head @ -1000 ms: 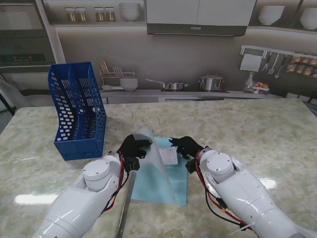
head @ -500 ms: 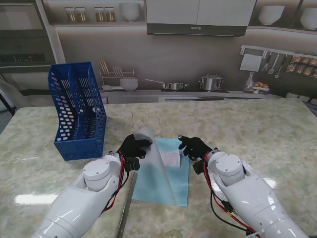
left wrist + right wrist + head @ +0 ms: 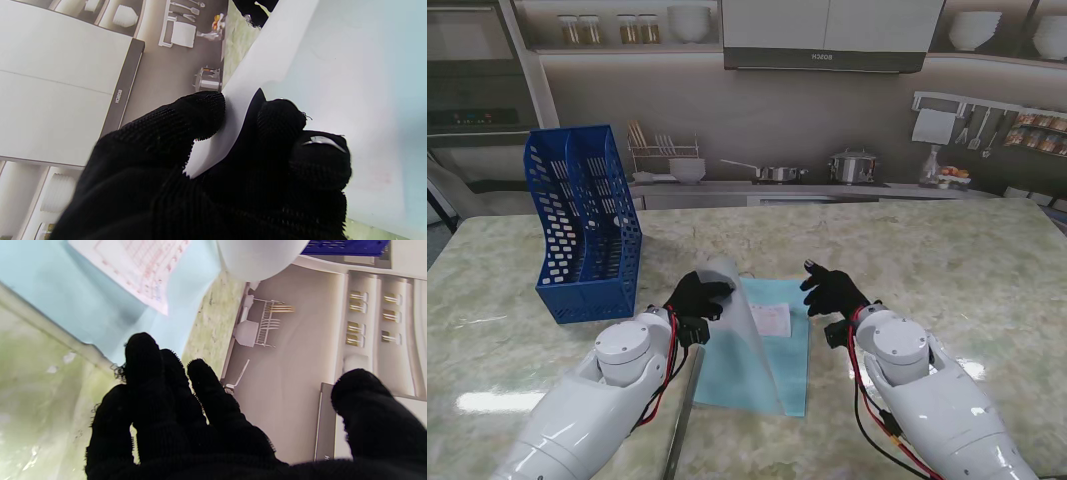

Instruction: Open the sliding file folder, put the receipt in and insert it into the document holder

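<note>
Fingers point(image 3: 206, 113) of the left hand point(image 3: 697, 297) pinch the folder's raised translucent cover point(image 3: 745, 325). Beside it the receipt point(image 3: 770, 319) lies on the blue folder point(image 3: 767, 385); the right hand point(image 3: 832, 293) hovers spread, holding nothing. Beyond the left fingers stands the blue document holder point(image 3: 587, 225).

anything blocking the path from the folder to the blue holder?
Nothing visible. The document holder stands upright, farther from me and left of the file folder, with bare table between them. The left hand holds the cover raised, receipt inside; right hand is empty.
</note>
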Robot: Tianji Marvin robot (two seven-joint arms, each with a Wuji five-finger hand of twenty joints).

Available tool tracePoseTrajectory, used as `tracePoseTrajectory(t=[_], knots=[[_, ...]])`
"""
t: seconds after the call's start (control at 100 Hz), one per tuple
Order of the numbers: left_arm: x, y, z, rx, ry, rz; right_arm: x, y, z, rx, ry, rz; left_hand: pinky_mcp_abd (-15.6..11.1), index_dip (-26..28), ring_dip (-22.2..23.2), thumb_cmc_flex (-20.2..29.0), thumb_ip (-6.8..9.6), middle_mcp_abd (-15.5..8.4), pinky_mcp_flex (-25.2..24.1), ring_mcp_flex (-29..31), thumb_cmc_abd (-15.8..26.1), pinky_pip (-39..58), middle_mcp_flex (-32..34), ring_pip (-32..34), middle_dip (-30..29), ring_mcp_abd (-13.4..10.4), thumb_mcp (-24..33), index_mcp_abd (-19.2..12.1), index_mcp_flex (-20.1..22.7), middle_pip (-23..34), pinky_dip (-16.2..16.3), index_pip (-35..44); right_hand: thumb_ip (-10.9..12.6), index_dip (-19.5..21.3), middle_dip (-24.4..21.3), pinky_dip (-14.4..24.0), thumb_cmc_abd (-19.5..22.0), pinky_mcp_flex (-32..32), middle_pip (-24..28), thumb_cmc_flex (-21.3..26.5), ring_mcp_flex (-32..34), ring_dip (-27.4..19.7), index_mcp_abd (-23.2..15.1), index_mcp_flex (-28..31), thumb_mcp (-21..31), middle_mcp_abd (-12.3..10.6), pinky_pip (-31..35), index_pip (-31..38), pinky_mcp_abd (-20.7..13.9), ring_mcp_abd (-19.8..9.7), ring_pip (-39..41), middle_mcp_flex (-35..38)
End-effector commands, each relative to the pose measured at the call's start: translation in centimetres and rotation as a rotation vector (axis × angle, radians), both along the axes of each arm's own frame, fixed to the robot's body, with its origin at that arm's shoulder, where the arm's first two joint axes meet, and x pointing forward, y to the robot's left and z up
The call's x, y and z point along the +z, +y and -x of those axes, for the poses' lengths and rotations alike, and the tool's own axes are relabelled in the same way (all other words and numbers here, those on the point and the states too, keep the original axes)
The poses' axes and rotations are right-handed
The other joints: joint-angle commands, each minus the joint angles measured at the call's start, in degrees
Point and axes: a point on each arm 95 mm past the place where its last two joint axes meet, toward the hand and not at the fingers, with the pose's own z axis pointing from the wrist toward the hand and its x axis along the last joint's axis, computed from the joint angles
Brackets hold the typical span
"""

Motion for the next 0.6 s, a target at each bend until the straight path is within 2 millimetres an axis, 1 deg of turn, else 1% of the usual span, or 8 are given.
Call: tracePoseTrajectory(t=[0.0,0.04,0.14,0.16,0.2,0.33,0.46,0.59], knots=[[0.2,-0.3,0.0,-0.003,0.002,0.003,-0.3,0.6,0.6,0.006,-0.001,-0.028,-13.3,-0.4,-0.7,3.3,2.63,7.4,6.3,1.6,-0.2,6.8,1.3,3.2,-0.4,11.7,7.5,-0.1,2.9,0.8,-1.3,1.8,-1.5,-1.4,-2.1,0.5,1.1,-0.9,-2.1,-1.0,1.7,-2.3,0.7,1.8,0.6,1.1,3.0,-0.4,-9.3,6.0,-4.1,1.8],[0.2,-0.3,0.0,-0.003,0.002,0.002,-0.2,0.7,0.7,0.004,-0.003,-0.043,-13.3,-0.6,-0.7,3.4,2.44,7.4,6.3,1.5,-0.1,6.8,1.3,3.0,-0.5,11.7,7.3,-0.3,3.0,0.6,-1.3,1.4,-1.5,-2.0,-3.1,-0.8,1.4,-0.9,-3.3,-1.4,2.0,-3.5,0.9,1.8,0.6,1.1,2.2,-0.6,-8.9,5.5,-6.3,2.1],[0.2,-0.4,0.0,0.003,0.0,-0.001,-0.3,1.0,0.9,0.006,-0.007,-0.08,-12.9,-0.8,-1.0,3.7,1.93,7.6,6.2,1.4,-0.4,6.8,1.5,2.6,-1.0,12.4,7.2,-0.9,3.6,-0.2,-1.3,1.1,-1.6,-3.8,-6.1,-7.5,2.5,-0.4,-6.5,-2.1,2.0,-6.9,1.5,1.2,-0.3,1.0,-1.9,-1.4,-6.4,4.3,-13.3,1.9],[0.2,-0.4,0.0,0.003,-0.001,-0.002,-0.3,1.1,0.9,0.007,-0.007,-0.086,-12.8,-0.9,-1.2,3.9,1.74,7.6,6.2,1.7,-0.4,6.7,1.5,2.7,-1.1,11.4,7.1,-1.0,3.6,-0.2,-1.3,1.0,-1.6,-4.0,-6.5,-8.5,2.7,-0.2,-6.9,-2.2,1.9,-7.4,1.6,1.0,-0.4,1.0,-3.1,-1.5,-5.9,4.2,-14.4,1.7],[0.3,-0.5,0.0,0.006,-0.002,-0.004,-0.4,1.2,0.9,0.009,-0.005,-0.095,-12.7,-1.2,-1.4,4.1,1.63,7.6,6.2,1.9,-0.7,6.7,1.7,2.7,-1.4,11.3,7.1,-1.1,3.9,-0.5,-1.3,0.8,-1.6,-4.5,-7.3,-10.2,3.0,0.2,-7.6,-2.3,1.8,-8.1,1.8,0.8,-0.8,1.0,-5.0,-1.8,-5.3,4.1,-15.9,1.5],[0.4,-0.6,-0.1,0.012,-0.006,-0.008,-0.7,1.6,1.0,0.019,0.004,-0.12,-12.7,-2.6,-2.4,4.7,0.61,7.8,6.4,2.0,-1.0,6.8,2.2,2.2,-2.6,11.7,6.5,-1.1,4.5,-1.8,-1.2,0.2,-1.9,-5.4,-9.2,-13.0,4.5,1.6,-8.8,-3.9,1.5,-10.1,2.6,0.5,-1.9,1.2,-8.2,-2.1,-4.7,3.6,-19.4,0.9],[0.5,-0.8,-0.2,0.018,-0.009,-0.014,-1.1,1.8,1.0,0.031,0.021,-0.147,-12.5,-4.0,-3.8,5.5,-0.59,7.9,7.1,2.4,-1.3,6.5,2.6,1.2,-4.4,12.2,5.8,-0.8,4.9,-3.2,-1.5,-0.1,-2.0,-6.0,-10.8,-16.5,5.4,4.3,-9.2,-5.3,0.7,-11.7,2.9,0.4,-3.1,1.5,-13.3,-2.2,-3.0,3.8,-21.4,0.5],[0.6,-1.0,-0.2,0.021,-0.009,-0.019,-1.6,1.9,1.0,0.041,0.039,-0.165,-12.2,-5.6,-5.7,7.1,-3.07,8.3,7.7,2.3,-1.4,5.8,3.1,0.1,-6.9,12.8,4.0,0.3,6.0,-4.6,-2.3,-2.2,-2.2,-6.3,-11.3,-17.3,5.9,5.2,-9.5,-6.3,0.1,-12.3,2.9,0.1,-3.9,1.9,-14.2,-2.4,-2.7,4.2,-22.1,0.0]])
